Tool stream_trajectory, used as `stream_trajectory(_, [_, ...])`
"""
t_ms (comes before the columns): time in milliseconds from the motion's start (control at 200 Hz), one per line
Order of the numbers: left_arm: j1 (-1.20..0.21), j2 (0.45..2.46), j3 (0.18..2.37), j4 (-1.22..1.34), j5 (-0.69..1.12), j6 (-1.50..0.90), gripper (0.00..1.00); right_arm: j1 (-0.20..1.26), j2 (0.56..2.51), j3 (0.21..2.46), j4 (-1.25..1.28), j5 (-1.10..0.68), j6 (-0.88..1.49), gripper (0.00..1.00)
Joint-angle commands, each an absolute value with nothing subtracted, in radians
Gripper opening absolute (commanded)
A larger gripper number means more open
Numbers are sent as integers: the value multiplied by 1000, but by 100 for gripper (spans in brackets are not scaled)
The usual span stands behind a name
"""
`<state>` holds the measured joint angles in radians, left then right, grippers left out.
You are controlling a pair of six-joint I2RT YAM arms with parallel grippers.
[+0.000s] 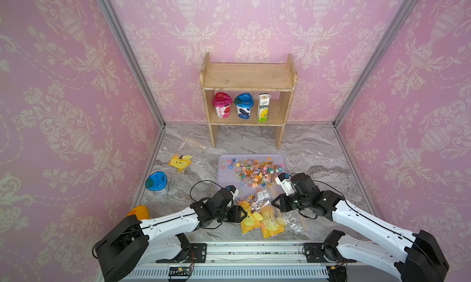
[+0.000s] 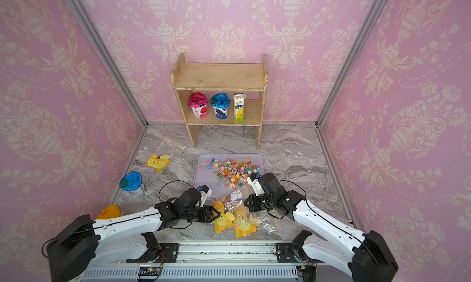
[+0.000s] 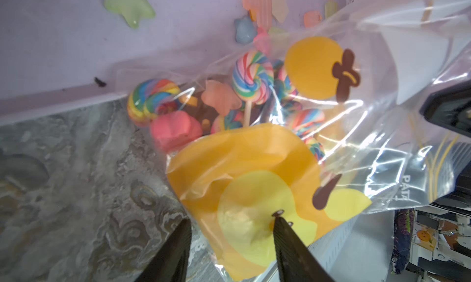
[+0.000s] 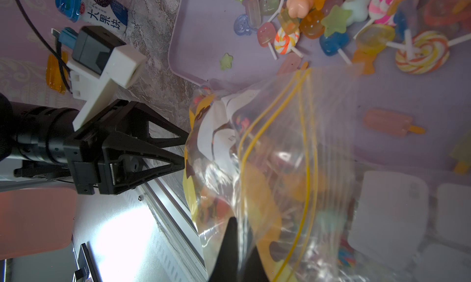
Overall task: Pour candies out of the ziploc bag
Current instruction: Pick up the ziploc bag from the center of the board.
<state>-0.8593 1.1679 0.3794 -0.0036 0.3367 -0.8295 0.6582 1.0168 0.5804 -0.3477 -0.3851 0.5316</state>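
- One grey marbled table (image 1: 318, 145) carries everything, with pink patterned walls around it.
- A wooden shelf (image 1: 248, 76) stands at the back. On its lower board a pink-lidded cup (image 1: 222, 106), a blue-lidded cup (image 1: 244, 106) and a carton (image 1: 263, 107) stand in a row.
- A lilac tray (image 1: 224, 176) lies mid-table in front of the shelf.
- The clear bag (image 1: 265, 219), printed with orange and yellow patches, sits crumpled between the two grippers. Its far end reaches over the tray's near rim, and its yellow zip strip runs along the side by the right gripper.
- The left gripper (image 1: 246, 214) has its jaws standing apart. The right wrist view shows its tips (image 4: 184, 150) against the bag's printed edge, with nothing pinched.
- The right gripper (image 1: 272, 203) has its jaws closed together on the bag's clear film, close to the zip strip.
- A second bag (image 1: 182, 158) with a yellow print lies flat, well left of the tray.
- A third cup (image 1: 156, 183) with a blue lid rests near the left wall, and an orange lid (image 1: 139, 212) lies nearer the left arm.
- Most of the candies (image 1: 254, 171) are spread over the tray, thickest toward its right side. Some are inside the bag (image 3: 252, 76): swirl lollipops and pink pieces pressed against the film at the tray's rim.
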Motion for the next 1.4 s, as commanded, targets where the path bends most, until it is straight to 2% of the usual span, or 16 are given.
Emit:
stream_trajectory(0, [-859,1213,365,83,386,-869,53,664,1025,621,-337,-368,539,0])
stream_trajectory(280, [-864,1265,359,183,387,-892,44,664,1046,633,-325,-376,538,0])
stream_trajectory(365, [-864,1267,360,194,386,-895,36,664,1049,634,-322,-377,537,0])
stream_trajectory(540, [-864,1242,360,187,368,-895,15,664,1054,643,-322,-374,531,0])
stream_trajectory(726, [-862,1173,380,119,340,-875,1,663,1054,646,-316,-381,525,0])
stream_trajectory(1116, [-800,1010,470,-41,278,-807,0,665,1051,724,-343,-381,472,0])
stream_trajectory(1396, [-724,1011,545,-94,294,-733,0,664,1112,817,-356,-374,422,0])
